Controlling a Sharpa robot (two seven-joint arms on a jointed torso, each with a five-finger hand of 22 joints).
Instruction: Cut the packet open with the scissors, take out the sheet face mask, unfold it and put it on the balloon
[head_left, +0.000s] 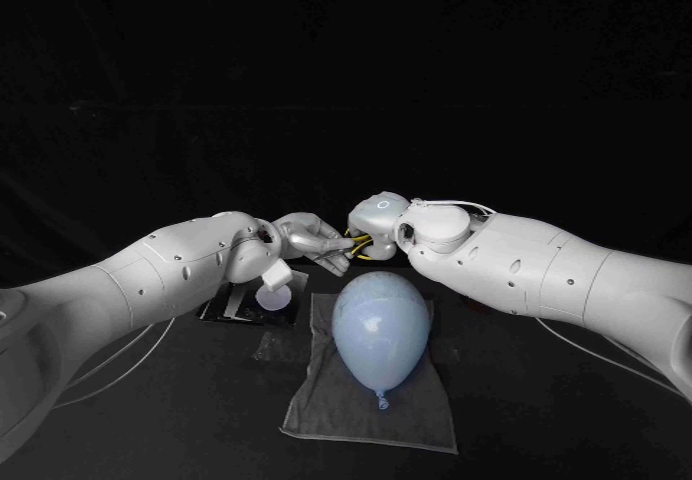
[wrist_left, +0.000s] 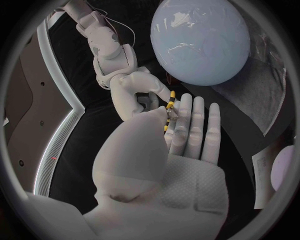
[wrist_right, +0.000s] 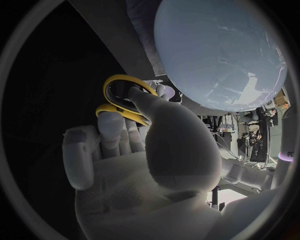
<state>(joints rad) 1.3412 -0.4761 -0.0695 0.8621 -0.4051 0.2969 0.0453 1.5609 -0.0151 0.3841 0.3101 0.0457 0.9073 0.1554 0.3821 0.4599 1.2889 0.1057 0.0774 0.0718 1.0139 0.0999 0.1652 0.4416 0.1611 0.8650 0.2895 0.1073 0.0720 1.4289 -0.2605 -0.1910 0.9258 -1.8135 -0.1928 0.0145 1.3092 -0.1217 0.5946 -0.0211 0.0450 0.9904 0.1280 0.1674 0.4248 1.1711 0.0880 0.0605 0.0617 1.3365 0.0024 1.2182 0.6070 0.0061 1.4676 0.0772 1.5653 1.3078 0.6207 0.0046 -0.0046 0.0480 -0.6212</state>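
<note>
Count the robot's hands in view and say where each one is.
2. The left hand and the right hand are close together beyond the balloon; the right hand holds the yellow scissors.

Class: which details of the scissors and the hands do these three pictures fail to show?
- Blades of the scissors: right wrist view, hidden behind the right hand.
- What the left hand touches: left wrist view, its own fingers block it.
- Both hands' grips: head view, too small.

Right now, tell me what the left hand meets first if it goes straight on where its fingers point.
Most likely the yellow-handled scissors in the right hand, just ahead of the left hand; they may already touch, depth unclear.
</note>
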